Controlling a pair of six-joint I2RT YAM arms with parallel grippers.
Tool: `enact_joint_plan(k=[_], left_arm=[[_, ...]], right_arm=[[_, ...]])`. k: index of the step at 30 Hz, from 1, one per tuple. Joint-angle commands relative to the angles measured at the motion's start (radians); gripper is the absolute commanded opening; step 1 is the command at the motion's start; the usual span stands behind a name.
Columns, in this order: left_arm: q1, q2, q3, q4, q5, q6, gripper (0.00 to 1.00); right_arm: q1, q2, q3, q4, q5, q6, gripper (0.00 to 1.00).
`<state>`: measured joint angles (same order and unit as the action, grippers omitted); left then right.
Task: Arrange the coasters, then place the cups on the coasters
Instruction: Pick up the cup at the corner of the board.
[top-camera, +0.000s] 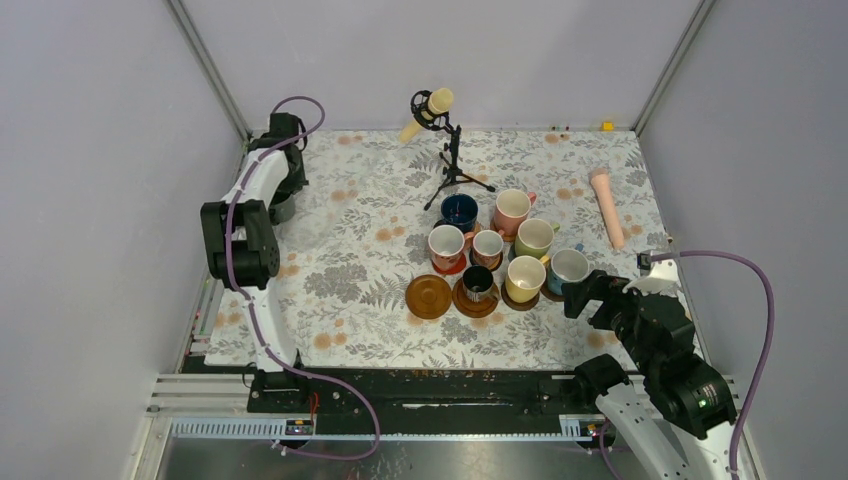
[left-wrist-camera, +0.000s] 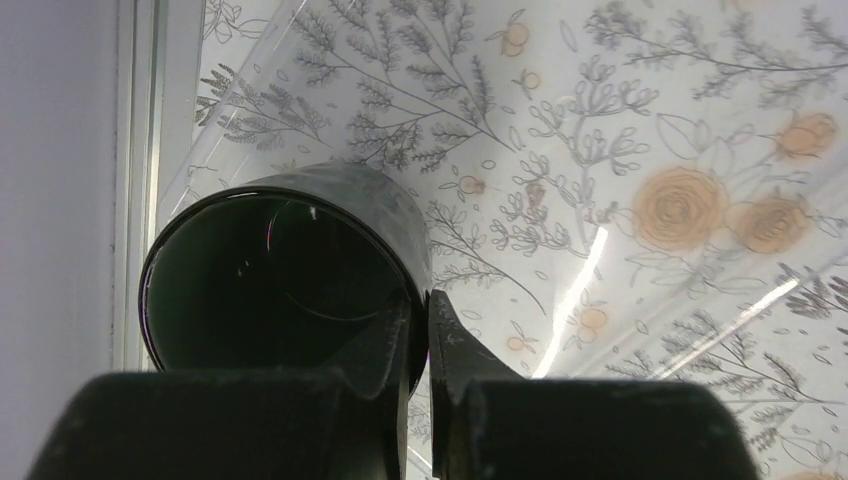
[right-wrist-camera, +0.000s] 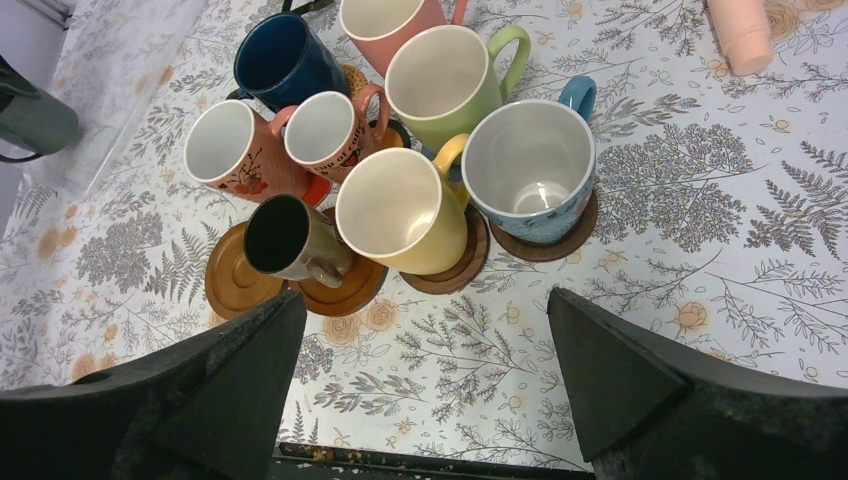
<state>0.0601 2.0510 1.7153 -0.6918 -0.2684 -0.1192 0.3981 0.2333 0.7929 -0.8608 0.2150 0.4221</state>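
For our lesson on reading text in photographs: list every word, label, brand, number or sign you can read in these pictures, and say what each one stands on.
Small pink ceramic mug, right wrist view: dark lettering on its outer wall, too small and blurred to read.
Nothing else in any of the three views shows words, numbers, brands or signs.

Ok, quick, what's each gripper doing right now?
Left gripper: closed, pinching the wall of the dark mug at its rim.
Right gripper: open wide, holding nothing.
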Motion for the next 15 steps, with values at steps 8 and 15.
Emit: enact_joint_plan(k=[8,15], left_arm=[[-0.134,-0.316,0.028,0.013,0.020,0.079,0.00],[-0.304,-0.486,-0.119,-0.002,0.099,0.054,0.00]], right_arm=[[-0.004,0.017,-0.002,0.039,-0.012,-0.017,0.99],[-0.004,0.010,-0.001,0.038,-0.025,-0.020,0.99]])
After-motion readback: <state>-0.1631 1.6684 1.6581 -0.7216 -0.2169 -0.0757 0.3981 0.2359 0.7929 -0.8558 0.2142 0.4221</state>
